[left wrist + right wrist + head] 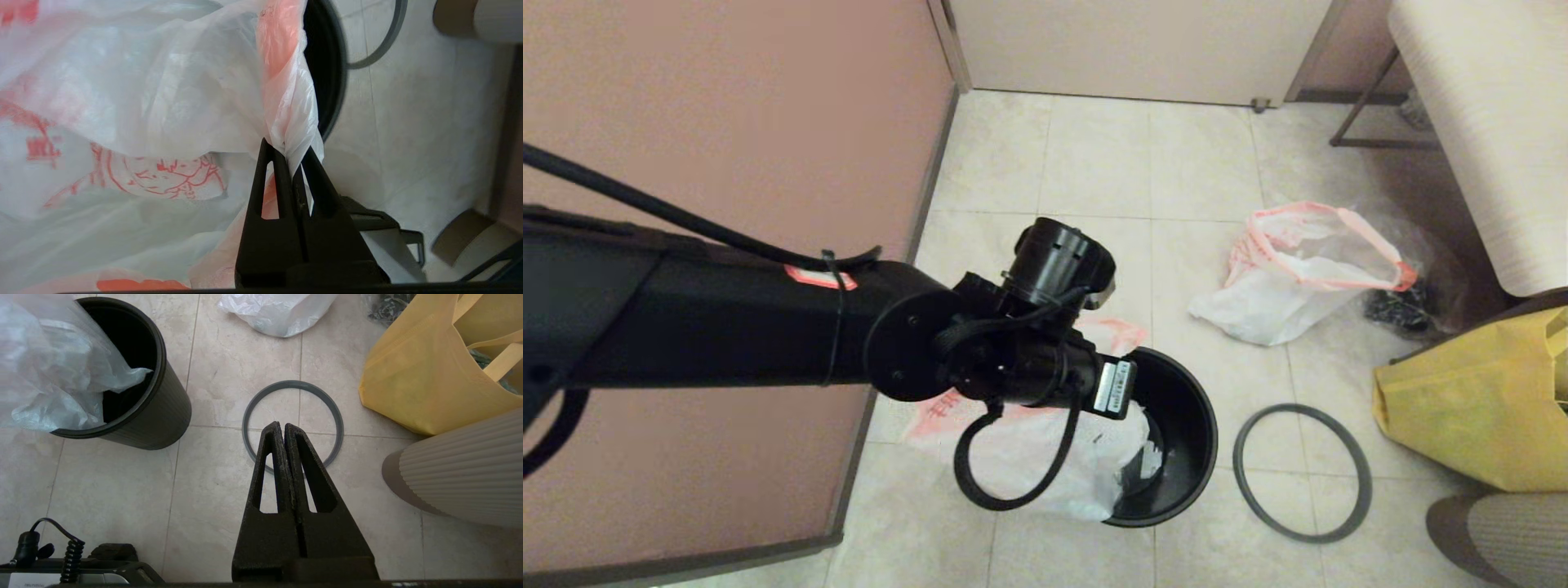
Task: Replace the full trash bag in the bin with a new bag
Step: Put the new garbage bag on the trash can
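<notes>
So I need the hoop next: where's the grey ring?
In the head view the grey hoop lies flat on the floor tiles, right of the bin and apart from it, near the yellow bag.

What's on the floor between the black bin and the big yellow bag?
The grey hoop lies flat on the tiles between the bin and the yellow bag, touching neither. The right wrist view shows it best.

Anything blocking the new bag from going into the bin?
Nothing visible. The left gripper, shut on the new bag, holds it at the bin, whose mouth is open. The grey hoop lies aside on the floor.
</notes>
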